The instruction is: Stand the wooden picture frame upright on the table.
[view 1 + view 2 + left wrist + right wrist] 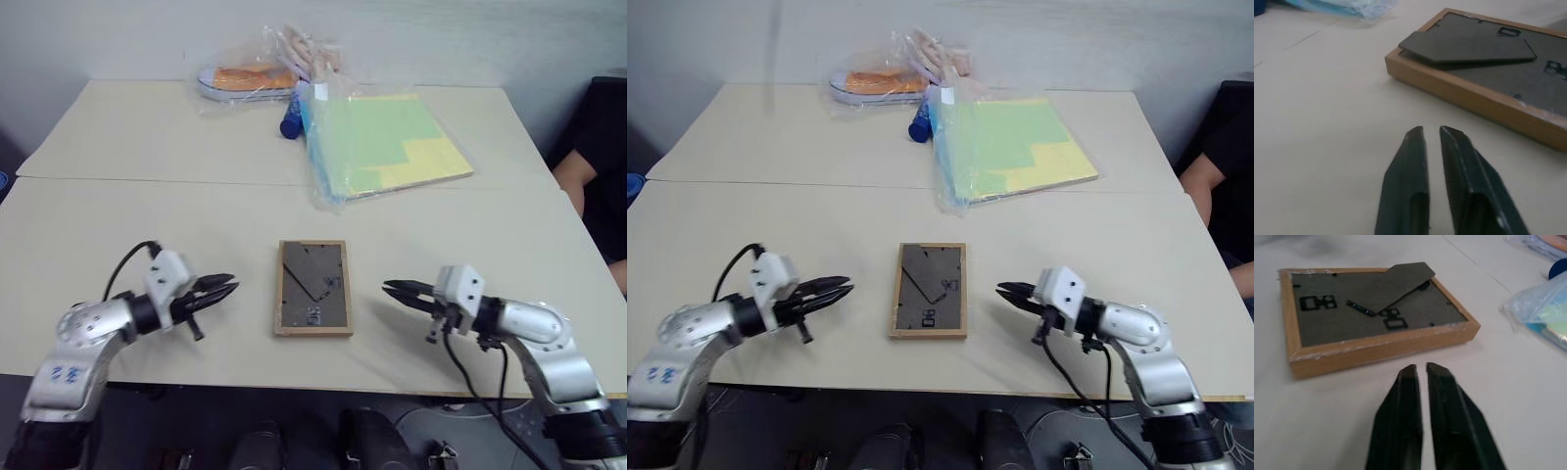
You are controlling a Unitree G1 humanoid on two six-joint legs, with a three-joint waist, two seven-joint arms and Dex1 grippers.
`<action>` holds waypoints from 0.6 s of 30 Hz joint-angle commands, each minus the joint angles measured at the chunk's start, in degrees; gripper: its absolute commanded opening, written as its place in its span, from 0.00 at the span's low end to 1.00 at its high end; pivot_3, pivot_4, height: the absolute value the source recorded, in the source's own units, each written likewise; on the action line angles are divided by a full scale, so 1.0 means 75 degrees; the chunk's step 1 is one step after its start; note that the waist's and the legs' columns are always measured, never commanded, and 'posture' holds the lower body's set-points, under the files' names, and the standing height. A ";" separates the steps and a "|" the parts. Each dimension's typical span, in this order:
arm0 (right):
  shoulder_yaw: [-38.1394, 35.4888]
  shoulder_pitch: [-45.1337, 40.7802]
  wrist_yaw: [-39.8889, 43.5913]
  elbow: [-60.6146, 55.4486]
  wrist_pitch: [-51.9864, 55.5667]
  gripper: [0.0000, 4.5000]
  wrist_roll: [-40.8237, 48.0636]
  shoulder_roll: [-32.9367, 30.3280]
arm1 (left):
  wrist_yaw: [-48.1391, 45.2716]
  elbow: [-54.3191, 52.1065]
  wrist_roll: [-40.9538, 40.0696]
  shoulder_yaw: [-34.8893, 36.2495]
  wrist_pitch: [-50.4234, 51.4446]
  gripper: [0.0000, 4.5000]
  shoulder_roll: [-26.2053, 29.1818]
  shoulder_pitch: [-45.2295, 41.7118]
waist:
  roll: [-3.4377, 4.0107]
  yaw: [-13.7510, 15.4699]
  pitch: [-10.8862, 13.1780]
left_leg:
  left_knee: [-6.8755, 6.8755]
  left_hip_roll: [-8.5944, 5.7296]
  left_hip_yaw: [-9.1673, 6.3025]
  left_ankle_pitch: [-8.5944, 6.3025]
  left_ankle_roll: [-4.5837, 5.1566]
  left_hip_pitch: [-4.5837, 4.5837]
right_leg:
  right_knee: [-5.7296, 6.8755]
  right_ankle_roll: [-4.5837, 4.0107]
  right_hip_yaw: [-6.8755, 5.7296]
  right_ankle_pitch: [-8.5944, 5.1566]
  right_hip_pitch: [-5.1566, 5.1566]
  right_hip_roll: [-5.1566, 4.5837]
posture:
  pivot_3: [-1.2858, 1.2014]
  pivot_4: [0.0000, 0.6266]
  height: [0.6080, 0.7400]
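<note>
Picture frame (313, 288) lies face down on the table (147, 225) between our left gripper (223, 290) and right gripper (397, 291), fingers slightly apart, poised to lift it.

Head stereo pair looks down over table (118, 137); wrist cameras close, low, both facing wooden picture frame (1474, 103).

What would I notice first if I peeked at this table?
The wooden picture frame lying flat in the middle of the table, dark back facing up. The left gripper and right gripper point at it from either side, both slightly open, not touching it. Farther back lie bright green-yellow plastic-wrapped sheets.
</note>
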 commanded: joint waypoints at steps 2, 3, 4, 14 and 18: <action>0.0315 -0.0293 -0.0418 0.0199 -0.0054 0.00 -0.0532 0.0164 | 0.0082 0.0382 0.0380 -0.0747 0.0202 0.01 -0.0372 -0.0523 | 0.0000 -0.0016 0.0000 | 0.0040 0.0001 -0.0002 -0.0003 0.0004 -0.0044 | 0.0016 0.0003 -0.0004 0.0002 -0.0029 0.0002 | 0.52 0.24 1.00; 0.0395 -0.0344 -0.0474 0.0188 0.0029 0.00 -0.0554 0.0226 | 0.0104 0.0466 0.0472 -0.0897 0.0202 0.01 -0.0471 -0.0623 | -0.0001 -0.0010 0.0000 | 0.0057 0.0001 -0.0004 -0.0004 0.0006 -0.0066 | 0.0024 0.0005 -0.0006 0.0003 -0.0046 0.0002 | 0.52 0.24 1.00; 0.0483 -0.0379 -0.0553 0.0170 0.0073 0.00 -0.0613 0.0298 | 0.0097 0.0539 0.0588 -0.1101 0.0186 0.01 -0.0569 -0.0696 | 0.0000 -0.0001 0.0000 | 0.0069 0.0001 -0.0007 -0.0004 0.0007 -0.0080 | 0.0031 0.0007 -0.0008 0.0004 -0.0057 0.0001 | 0.52 0.24 1.00; 0.0924 -0.0202 -0.0569 -0.0455 0.0391 0.00 -0.0787 0.0358 | 0.0242 0.0415 0.0859 -0.1615 0.0330 0.01 -0.1130 -0.0955 | -0.0001 0.0086 0.0000 | 0.0094 -0.0002 -0.0014 -0.0005 0.0010 -0.0081 | 0.0052 0.0008 -0.0007 0.0004 -0.0055 -0.0002 | 0.52 0.24 1.00; 0.0575 -0.0116 -0.0618 -0.0377 0.0363 0.00 -0.0787 0.0122 | 0.0318 0.0196 0.0645 -0.1037 0.0842 0.01 -0.0797 -0.0608 | -0.0001 0.0109 0.0000 | 0.0101 -0.0002 -0.0014 -0.0005 0.0009 -0.0081 | 0.0056 0.0008 -0.0007 0.0004 -0.0054 -0.0001 | 0.52 0.24 1.00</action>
